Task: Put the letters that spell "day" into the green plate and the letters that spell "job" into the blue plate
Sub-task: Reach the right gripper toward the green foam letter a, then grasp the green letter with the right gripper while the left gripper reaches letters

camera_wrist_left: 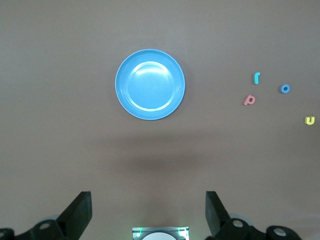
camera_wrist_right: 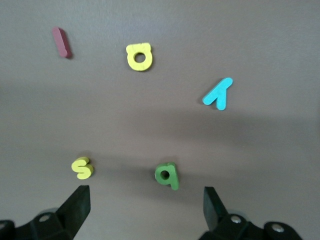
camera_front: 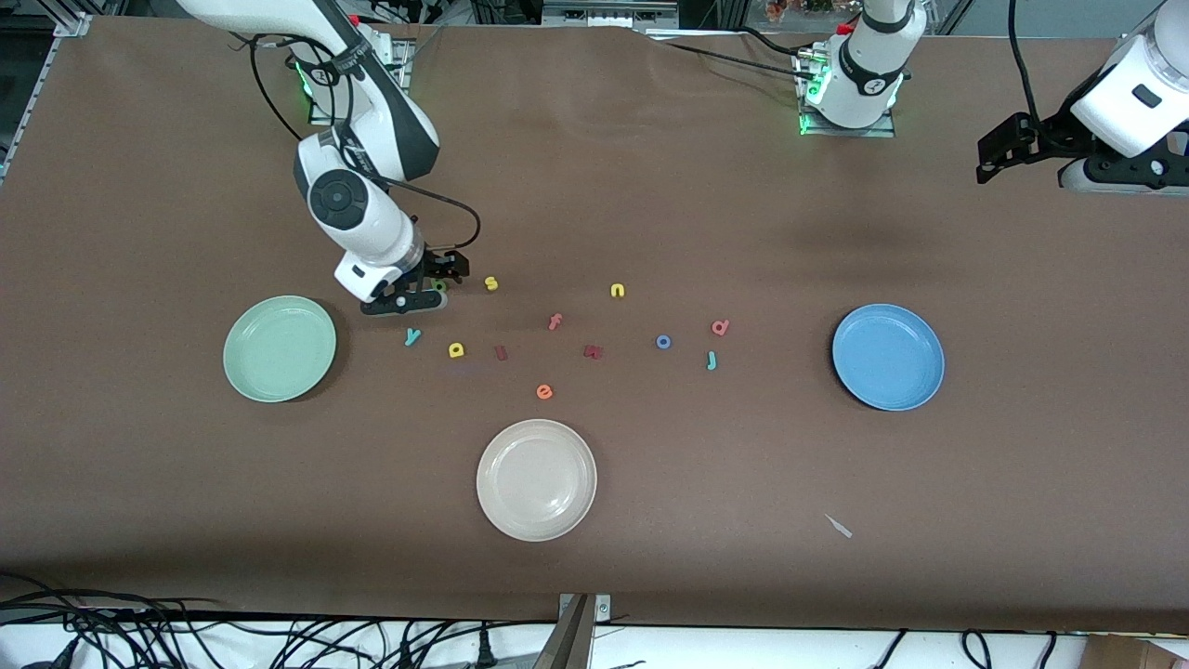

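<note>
The pale green plate (camera_front: 280,348) lies toward the right arm's end of the table and the blue plate (camera_front: 888,357) toward the left arm's end. Between them lie the teal "y" (camera_front: 412,336), yellow "a" (camera_front: 456,349), blue "o" (camera_front: 663,342), pinkish "d" (camera_front: 720,326) and teal "j" (camera_front: 712,360). My right gripper (camera_front: 444,271) hangs open just above the dark green "b" (camera_wrist_right: 167,175), which lies flat ahead of the open gripper (camera_wrist_right: 146,205), not between its fingers. My left gripper (camera_wrist_left: 148,207) waits open and high, with the blue plate (camera_wrist_left: 150,84) below it.
A cream-white plate (camera_front: 536,479) sits nearest the front camera. Other letters lie around: yellow "s" (camera_front: 491,283) beside the "b", yellow "n" (camera_front: 618,291), orange "f" (camera_front: 555,321), orange "e" (camera_front: 544,391), a dark red bar (camera_front: 501,352) and a red letter (camera_front: 593,351).
</note>
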You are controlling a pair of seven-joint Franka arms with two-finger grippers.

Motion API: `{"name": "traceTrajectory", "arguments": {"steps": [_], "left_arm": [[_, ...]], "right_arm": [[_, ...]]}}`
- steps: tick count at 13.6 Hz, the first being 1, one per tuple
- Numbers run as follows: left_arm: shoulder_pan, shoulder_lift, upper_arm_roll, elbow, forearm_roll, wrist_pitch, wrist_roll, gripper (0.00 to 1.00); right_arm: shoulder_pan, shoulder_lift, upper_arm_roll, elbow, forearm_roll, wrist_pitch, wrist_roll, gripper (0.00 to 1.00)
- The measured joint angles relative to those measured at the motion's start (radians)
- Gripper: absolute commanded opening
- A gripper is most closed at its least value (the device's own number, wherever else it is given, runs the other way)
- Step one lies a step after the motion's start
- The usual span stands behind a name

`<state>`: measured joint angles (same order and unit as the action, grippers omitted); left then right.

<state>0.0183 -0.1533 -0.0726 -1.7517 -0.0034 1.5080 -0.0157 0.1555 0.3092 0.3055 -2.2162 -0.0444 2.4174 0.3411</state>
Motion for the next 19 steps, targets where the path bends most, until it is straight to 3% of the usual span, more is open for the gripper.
{"name": "traceTrajectory", "arguments": {"steps": [6,11,19], "left_arm": [[-0.003,0.023,-0.002,0.019,-0.01,0.0,0.0,1.0],[-0.003,0.043,-0.002,0.021,-0.019,0.0,0.0,1.0],[-0.005,0.25,-0.003,0.019,-0.019,0.058,0.001,1.0]], "right_arm": [[-0.004,0.067,-0.006,0.001,-0.094,0.004,-0.001,0.98],[-0.004,0.107,-0.006,0.008,-0.128,0.024,-0.001,0.82],[-0.004,0.118,-0.006,0.006,-0.13,0.045,-0.002,0.68]]}}
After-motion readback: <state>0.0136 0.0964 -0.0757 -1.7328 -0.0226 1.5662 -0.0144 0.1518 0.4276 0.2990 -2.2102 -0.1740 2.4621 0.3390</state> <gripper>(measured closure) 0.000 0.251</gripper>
